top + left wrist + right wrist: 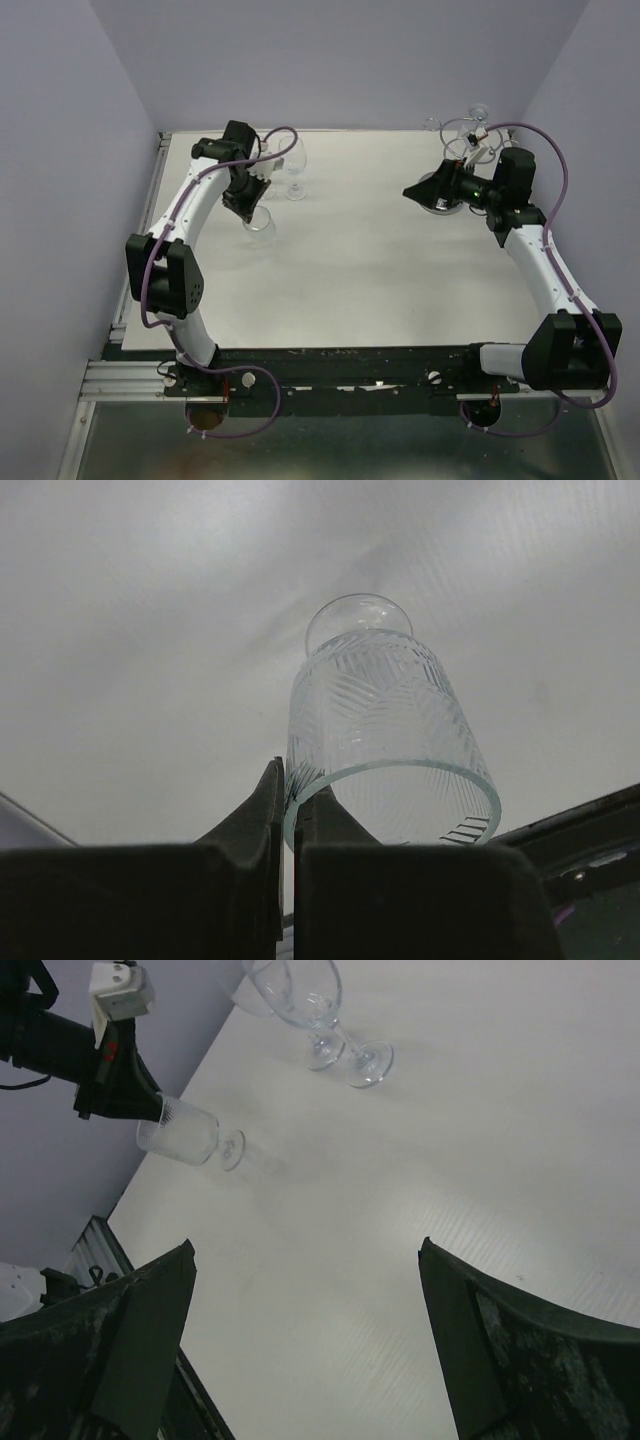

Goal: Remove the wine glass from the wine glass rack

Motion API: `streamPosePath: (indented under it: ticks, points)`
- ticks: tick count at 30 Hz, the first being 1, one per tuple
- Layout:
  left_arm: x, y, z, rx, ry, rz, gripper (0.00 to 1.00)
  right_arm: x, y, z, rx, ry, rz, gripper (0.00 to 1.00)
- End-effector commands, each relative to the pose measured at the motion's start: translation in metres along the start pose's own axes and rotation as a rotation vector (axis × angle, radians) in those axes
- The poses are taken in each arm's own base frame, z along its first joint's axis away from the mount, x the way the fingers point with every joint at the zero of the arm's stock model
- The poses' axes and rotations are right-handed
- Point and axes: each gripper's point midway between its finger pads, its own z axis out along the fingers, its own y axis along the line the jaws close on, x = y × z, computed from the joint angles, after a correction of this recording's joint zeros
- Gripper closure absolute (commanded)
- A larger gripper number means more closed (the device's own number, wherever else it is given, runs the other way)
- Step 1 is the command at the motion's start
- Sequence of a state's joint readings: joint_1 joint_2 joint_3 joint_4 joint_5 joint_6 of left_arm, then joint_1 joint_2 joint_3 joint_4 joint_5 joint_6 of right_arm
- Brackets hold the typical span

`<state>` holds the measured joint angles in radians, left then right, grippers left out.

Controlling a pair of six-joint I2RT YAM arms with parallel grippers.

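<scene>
1. Wine glass (pixel 385 730) is in your left jaws. They are pinched on the rim, one finger inside the bowl and one outside. Top view puts it left of centre, in the upper half of the frame.
2. Wine glass rack (pixel 463 132) sits upper right in the top view, well apart from the held glass, w/ most of the counter (pixel 360 265) between them. The glass reads as already off the rack. My guess is the set-down is what's left.
3. Key relation: the long axis runs straight out from the left jaws, rim at the grip and foot at the far end. R wrist view shows it tilted, foot end toward the counter. You'd likely need to swing the stem upright before letting go. The grip is on the rim only, so go slow.
4. Two standing glasses (pixel 295 168) are near the held one, toward the top edge. Keep the foot off them.
5. Right jaws are wide and empty, pointing left across the counter, rack behind them. Left arm (pixel 195 205) is nearer and has the glass.
6. Hard to make out:
   - Can't tell whether the foot touches the counter.
   - The stem is hidden behind the bowl in the L wrist view.
   - The rack wire is faint and partly behind the right arm (pixel 545 262), so glasses on it can't be counted.
</scene>
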<state>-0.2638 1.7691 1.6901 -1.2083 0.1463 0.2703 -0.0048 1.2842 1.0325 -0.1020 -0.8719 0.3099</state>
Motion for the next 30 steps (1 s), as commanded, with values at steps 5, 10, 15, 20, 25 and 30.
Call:
streamPosePath:
  ticks: [5,10,15,20,25,30]
  points:
    - [-0.022,0.073,-0.025,-0.292,-0.132,-0.397,1.0,0.006,-0.008,-0.003,0.063,-0.007,-0.017,0.0]
    - [-0.034,0.088,-0.02,-0.345,-0.144,-0.48,1.0,0.012,-0.011,-0.007,0.086,-0.009,-0.025,0.0]
    - [-0.047,0.094,-0.015,-0.34,-0.162,-0.56,1.0,0.017,-0.012,-0.01,0.103,-0.006,-0.032,0.0]
    - [-0.062,0.094,-0.008,-0.251,-0.198,-0.621,1.0,0.018,-0.013,-0.013,0.122,-0.011,-0.051,0.0]
    - [-0.064,0.099,0.0,-0.241,-0.194,-0.668,1.0,0.022,-0.014,-0.015,0.135,-0.005,-0.051,0.0]
    - [-0.06,0.099,0.016,-0.175,-0.17,-0.74,1.0,0.024,-0.018,-0.017,0.16,0.0,-0.057,0.0]
